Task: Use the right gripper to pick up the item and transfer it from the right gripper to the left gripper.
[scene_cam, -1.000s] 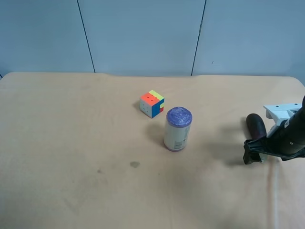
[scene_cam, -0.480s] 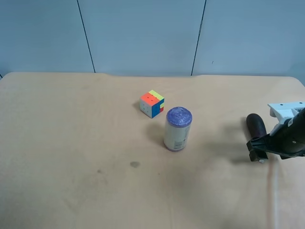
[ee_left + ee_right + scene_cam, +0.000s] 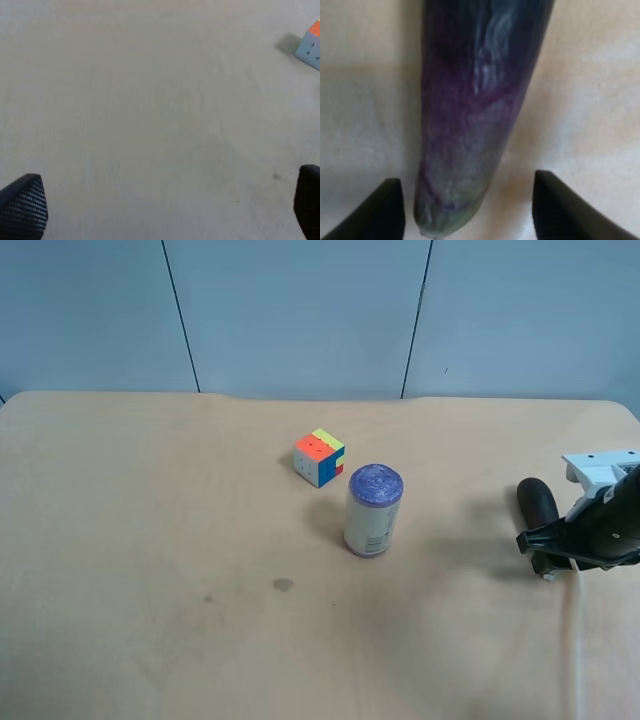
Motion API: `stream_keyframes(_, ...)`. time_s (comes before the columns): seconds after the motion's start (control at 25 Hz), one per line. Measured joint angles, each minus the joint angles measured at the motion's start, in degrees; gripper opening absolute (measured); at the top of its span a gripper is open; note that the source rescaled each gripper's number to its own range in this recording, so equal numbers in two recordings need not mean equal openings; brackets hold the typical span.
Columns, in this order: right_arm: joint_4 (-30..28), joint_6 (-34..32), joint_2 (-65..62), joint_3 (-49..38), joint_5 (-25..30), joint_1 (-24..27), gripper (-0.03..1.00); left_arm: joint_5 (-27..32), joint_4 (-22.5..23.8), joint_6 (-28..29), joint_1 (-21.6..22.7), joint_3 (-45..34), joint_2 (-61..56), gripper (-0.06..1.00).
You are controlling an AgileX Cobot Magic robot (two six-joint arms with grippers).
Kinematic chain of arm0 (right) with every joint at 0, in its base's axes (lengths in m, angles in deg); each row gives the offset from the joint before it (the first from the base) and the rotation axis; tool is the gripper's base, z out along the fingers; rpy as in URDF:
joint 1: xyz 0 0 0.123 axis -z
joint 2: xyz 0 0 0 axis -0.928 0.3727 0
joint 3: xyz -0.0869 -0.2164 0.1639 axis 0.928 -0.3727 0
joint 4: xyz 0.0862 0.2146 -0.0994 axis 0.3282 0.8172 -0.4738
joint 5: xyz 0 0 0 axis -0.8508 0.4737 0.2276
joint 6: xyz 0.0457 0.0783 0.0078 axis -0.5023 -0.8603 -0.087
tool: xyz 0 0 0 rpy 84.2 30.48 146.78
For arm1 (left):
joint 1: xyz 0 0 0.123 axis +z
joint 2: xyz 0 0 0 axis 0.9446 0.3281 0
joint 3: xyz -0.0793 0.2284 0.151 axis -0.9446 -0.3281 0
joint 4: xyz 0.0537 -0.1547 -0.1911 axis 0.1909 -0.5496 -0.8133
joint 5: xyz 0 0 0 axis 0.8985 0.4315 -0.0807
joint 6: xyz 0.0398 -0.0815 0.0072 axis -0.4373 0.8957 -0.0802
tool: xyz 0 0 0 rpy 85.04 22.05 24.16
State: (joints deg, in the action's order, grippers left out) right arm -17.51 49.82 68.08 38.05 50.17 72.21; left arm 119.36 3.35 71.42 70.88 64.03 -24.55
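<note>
We see the right gripper (image 3: 467, 200) straddling the eggplant (image 3: 470, 115), which lies well apart from the can (image 3: 372, 510), fingers half-spread, not touching it; the left gripper (image 3: 167, 200) gapes wide.

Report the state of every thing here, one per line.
eggplant: lying on the table
right hand: half-open, fingers either side of the eggplant
left hand: open, empty
can: upright, lid on
puzzle cube: scrambled, apart from the can
</note>
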Motion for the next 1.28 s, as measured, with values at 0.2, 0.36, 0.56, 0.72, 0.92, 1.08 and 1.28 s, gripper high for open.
stream_keyframes(0.2,0.0,0.0,0.0,0.0,-1.15,1.59,0.33,0.0,0.0,0.0,0.0,0.0,0.0,1.0)
stream_keyframes(0.36,0.0,0.0,0.0,0.0,-2.08,1.98,0.33,0.0,0.0,0.0,0.0,0.0,0.0,1.0)
stream_keyframes(0.56,0.0,0.0,0.71,0.0,-3.79,1.98,0.33,0.0,0.0,0.0,0.0,0.0,0.0,1.0)
stream_keyframes(0.72,0.04,-0.05,3.87,0.0,-4.73,2.04,0.33,0.0,0.0,0.0,0.0,0.0,0.0,1.0)
stream_keyframes(0.92,0.16,-0.09,4.07,0.05,-5.02,2.04,0.33,0.0,0.0,0.0,0.0,0.0,0.0,1.0)
stream_keyframes(1.08,0.96,-0.09,4.07,0.05,-4.84,2.04,0.33,0.0,0.0,0.0,0.0,0.0,0.0,1.0)
stream_keyframes(1.28,1.36,-0.09,2.9,0.0,-4.07,2.1,0.19,0.0,0.0,0.0,0.0,0.0,0.0,1.0)
